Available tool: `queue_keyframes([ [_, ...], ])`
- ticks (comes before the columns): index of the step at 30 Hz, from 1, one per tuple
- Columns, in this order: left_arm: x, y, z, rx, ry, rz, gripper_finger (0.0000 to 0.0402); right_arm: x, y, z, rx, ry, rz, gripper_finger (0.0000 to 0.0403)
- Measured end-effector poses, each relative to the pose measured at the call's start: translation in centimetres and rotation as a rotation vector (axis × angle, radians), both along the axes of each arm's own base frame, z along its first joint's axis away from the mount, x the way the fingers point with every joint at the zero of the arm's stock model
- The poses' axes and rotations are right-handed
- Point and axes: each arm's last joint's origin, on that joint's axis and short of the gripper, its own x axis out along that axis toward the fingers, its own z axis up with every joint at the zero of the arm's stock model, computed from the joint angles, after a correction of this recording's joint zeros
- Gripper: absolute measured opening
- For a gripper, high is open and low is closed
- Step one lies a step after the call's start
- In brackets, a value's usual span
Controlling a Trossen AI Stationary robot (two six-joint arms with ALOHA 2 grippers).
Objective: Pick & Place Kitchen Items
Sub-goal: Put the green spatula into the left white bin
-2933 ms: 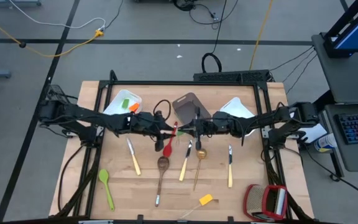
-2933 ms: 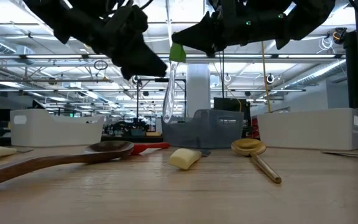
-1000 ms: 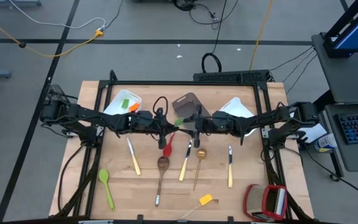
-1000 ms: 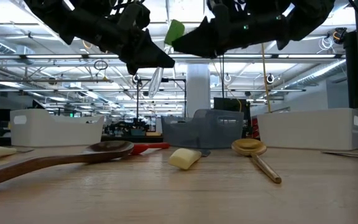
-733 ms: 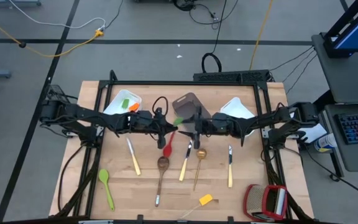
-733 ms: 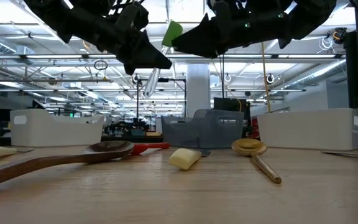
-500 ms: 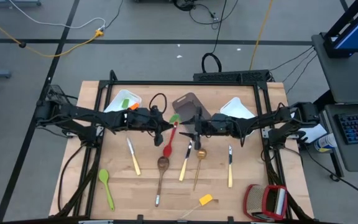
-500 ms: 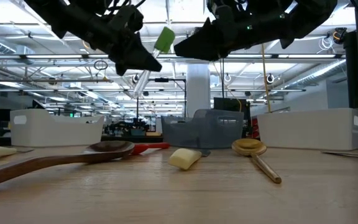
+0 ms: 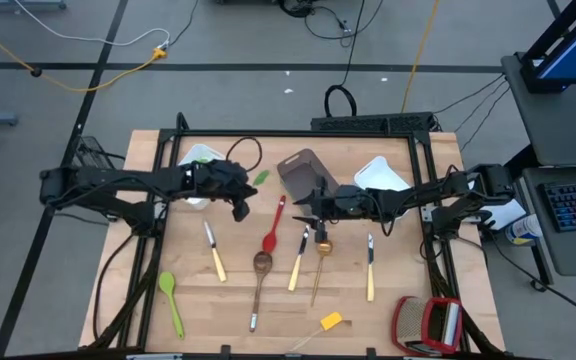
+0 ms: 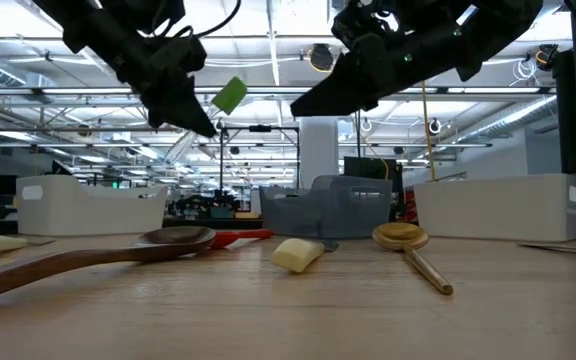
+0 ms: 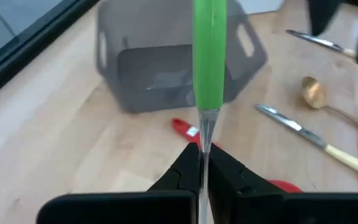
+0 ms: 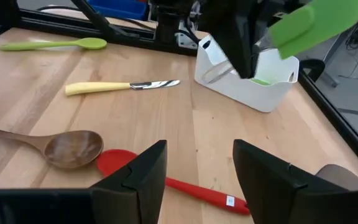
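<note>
Left gripper point(image 9: 240, 196) has pulled back from table centre toward the left white bin point(image 9: 196, 155), jaws pinching the clear handle of the green spatula point(image 9: 259, 178), held in the air. Handover looks done; drop into that bin likely next. Right gripper point(image 9: 303, 208) hangs near the grey bin point(image 9: 301, 170), jaws spread, empty. Below on the table: red spoon point(image 9: 271, 235), wooden spoon point(image 9: 260, 268), knives. Path to bin looks clear.
</note>
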Motion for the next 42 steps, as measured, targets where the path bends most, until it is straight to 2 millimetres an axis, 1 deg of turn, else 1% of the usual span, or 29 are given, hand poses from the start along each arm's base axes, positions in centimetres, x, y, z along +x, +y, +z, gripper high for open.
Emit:
queue_keyframes([
  [4, -1.0, 0.9, 0.0, -0.015, 0.041, 0.05, 0.0004, 0.0, 0.0, 0.0, 0.022, 0.0, -0.007, 0.0176],
  [9, -2.3, 1.9, 0.1, -0.03, 0.095, 0.107, 0.0013, 0.0, 0.0, -0.1, 0.049, 0.01, -0.017, 0.0176],
  [13, -3.4, 2.7, -0.2, -0.045, 0.17, 0.149, 0.0005, 0.0, 0.0, -0.1, 0.049, 0.01, -0.017, 0.0176],
  [17, -4.2, 3.3, -0.7, -0.067, 0.235, 0.189, 0.0013, 0.0, 0.0, -0.1, 0.049, 0.009, -0.017, 0.0176],
  [22, -4.9, 4.0, -0.9, -0.084, 0.277, 0.235, 0.0005, 0.0, 0.0, -0.1, 0.049, 0.009, -0.017, 0.0176],
  [26, -5.4, 4.7, -1.0, -0.079, 0.295, 0.276, 0.0013, 0.0, 0.0, -0.1, 0.049, 0.009, -0.017, 0.0176],
  [31, -5.9, 5.4, -1.1, -0.067, 0.313, 0.337, 0.0005, 0.0, 0.0, -0.1, 0.049, 0.009, -0.017, 0.0176],
  [34, -6.2, 5.8, -1.1, -0.074, 0.325, 0.364, 0.0011, 0.0, 0.0, -0.1, 0.05, 0.009, -0.017, 0.0176],
  [38, -7.4, 6.1, -1.5, -0.073, 0.425, 0.444, 0.0009, 0.0, 0.0, -0.1, 0.05, 0.011, -0.017, 0.0176],
  [42, -8.6, 6.3, -1.9, -0.113, 0.513, 0.537, 0.0008, 0.0, 0.0, -0.1, 0.049, 0.011, -0.017, 0.0176],
])
